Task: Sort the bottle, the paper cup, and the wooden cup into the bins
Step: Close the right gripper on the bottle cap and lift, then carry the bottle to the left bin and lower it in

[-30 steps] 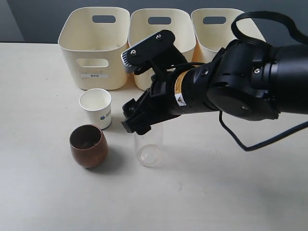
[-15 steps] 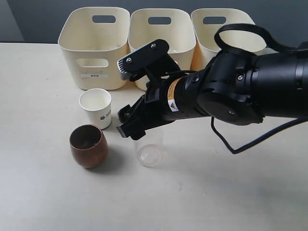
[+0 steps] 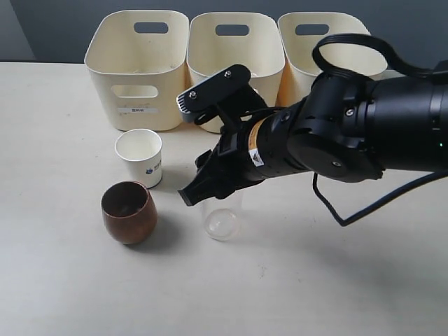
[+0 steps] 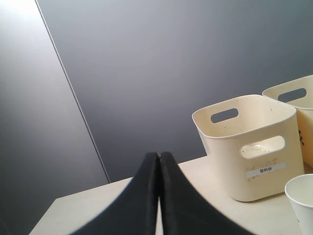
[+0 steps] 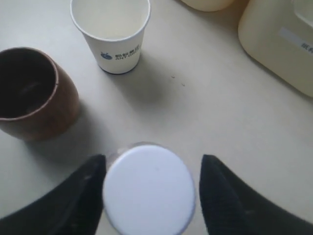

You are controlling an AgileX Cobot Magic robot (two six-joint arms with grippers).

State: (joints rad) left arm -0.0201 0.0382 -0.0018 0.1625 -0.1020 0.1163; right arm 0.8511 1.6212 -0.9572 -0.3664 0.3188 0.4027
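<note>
The clear bottle (image 3: 221, 221) stands upright on the table, its white cap (image 5: 149, 188) between the two fingers of my right gripper (image 5: 152, 160). That gripper (image 3: 193, 197) is open and comes down over the bottle top; one finger is close to the cap on each side. The white paper cup (image 3: 138, 157) (image 5: 111, 34) and the brown wooden cup (image 3: 127, 212) (image 5: 32, 93) stand upright to the left of the bottle. Three cream bins (image 3: 136, 105) (image 3: 210, 42) (image 3: 308, 59) line the back. My left gripper (image 4: 159, 155) is shut on nothing.
The right arm's black body (image 3: 350, 129) hangs over the table in front of the middle and right bins. In the left wrist view, the left bin (image 4: 249, 161) and the paper cup's rim (image 4: 301, 196) show beyond the shut fingers.
My right gripper has turned and come down over the bottle top. Both cups have stayed in place.
</note>
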